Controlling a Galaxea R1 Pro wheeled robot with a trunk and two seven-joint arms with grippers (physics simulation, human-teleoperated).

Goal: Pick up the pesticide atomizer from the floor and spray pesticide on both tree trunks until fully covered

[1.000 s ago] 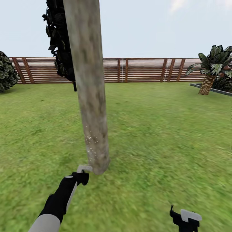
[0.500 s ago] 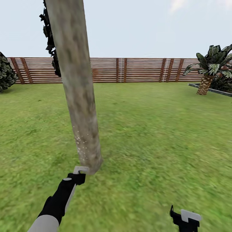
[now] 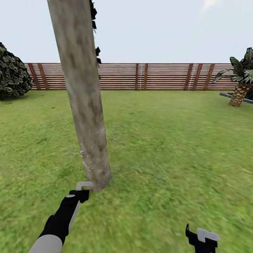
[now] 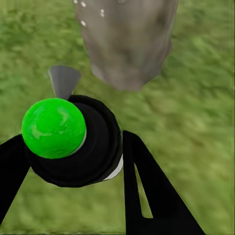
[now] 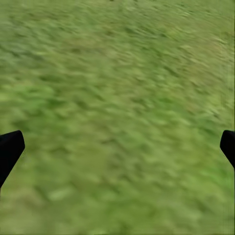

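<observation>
Nearest, the right tool [image 3: 202,239] hangs low over the green lawn [image 3: 168,147], its two black fingers [image 5: 10,149] spread wide apart with nothing between them. The left tool [image 4: 68,161] is clamped around the black pesticide atomizer with a round green cap [image 4: 54,128], its grey nozzle [image 3: 84,185] just beside the foot of the thick mottled grey-brown tree trunk [image 3: 86,105]. Tiny white specks of pesticide [image 3: 85,158] dot the bark low on that trunk. Beyond the trunk stands the brown horizontal-slat wooden fence [image 3: 158,76], with a dark rounded shrub [image 3: 12,75] at its left end and a short palm [image 3: 240,79] at its right.
</observation>
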